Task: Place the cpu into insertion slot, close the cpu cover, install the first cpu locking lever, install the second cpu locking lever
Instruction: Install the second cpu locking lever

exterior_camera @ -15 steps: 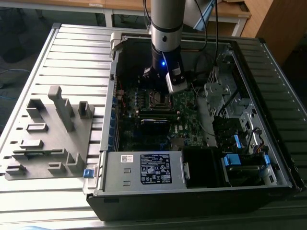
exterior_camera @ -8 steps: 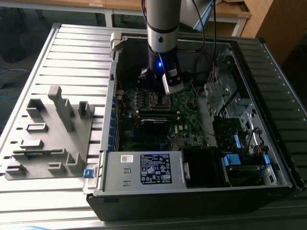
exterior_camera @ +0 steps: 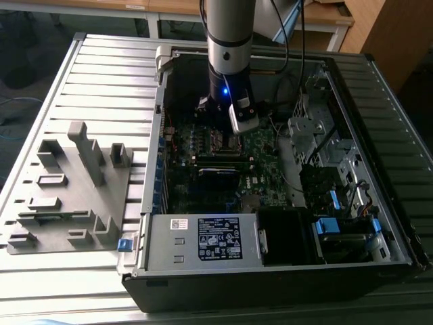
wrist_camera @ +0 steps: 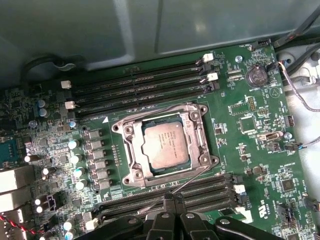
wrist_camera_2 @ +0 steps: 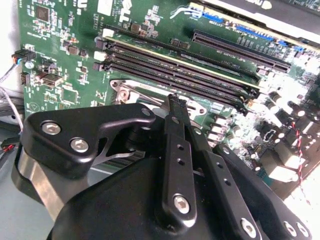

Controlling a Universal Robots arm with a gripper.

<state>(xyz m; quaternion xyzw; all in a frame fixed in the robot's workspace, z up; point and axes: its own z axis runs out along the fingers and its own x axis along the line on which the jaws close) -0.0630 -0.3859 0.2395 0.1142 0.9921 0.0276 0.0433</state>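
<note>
One arm over open computer case [exterior_camera: 270, 271], gripper [wrist_camera: 168, 197] fingers drawn close together, holding nothing, tips just above thin lever wire beside socket [wrist_camera: 165, 144]. Chip [wrist_camera: 165, 145] seated in socket, cover frame [wrist_camera: 197, 125] down around it.

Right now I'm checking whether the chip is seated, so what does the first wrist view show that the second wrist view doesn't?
First wrist view: the cpu lying flat in the insertion slot, the cpu cover framing it, and a thin lever wire crossing the socket's edge.

Second wrist view: the gripper close up, its black linkage hiding most of the socket.

Both: the green motherboard and long black memory slots.
</note>
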